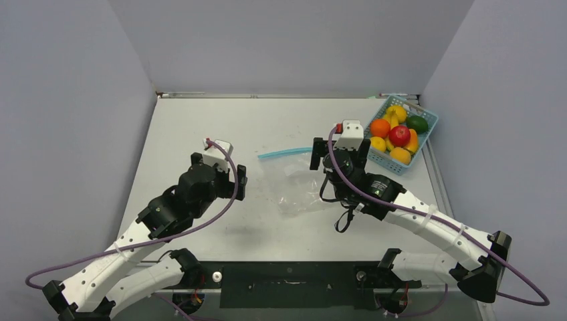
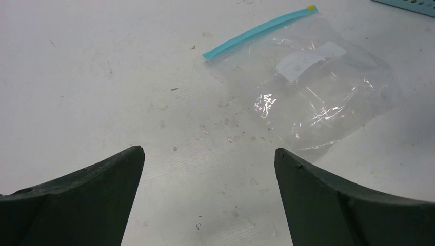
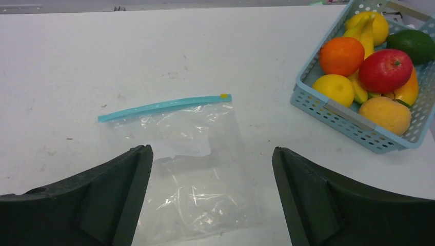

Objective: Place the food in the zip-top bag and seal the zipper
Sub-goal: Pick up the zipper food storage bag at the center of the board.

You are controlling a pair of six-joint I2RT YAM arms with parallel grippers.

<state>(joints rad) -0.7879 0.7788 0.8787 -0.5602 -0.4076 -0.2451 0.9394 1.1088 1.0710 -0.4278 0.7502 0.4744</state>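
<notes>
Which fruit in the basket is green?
The oval dark-green toy avocado, in the far right corner of the light-blue lattice basket, beside the red apple. Every other fruit is yellow, orange or red.

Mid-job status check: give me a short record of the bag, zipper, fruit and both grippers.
bag: clear crinkly plastic zip-top bag, flat on the white table, empty
zipper: teal-blue strip along the bag's far edge; sealed or not, cannot tell
food: glossy toy fruits, all in the light-blue lattice basket
left gripper: open, empty, beside the bag
right gripper: open, empty, over the bag
</notes>
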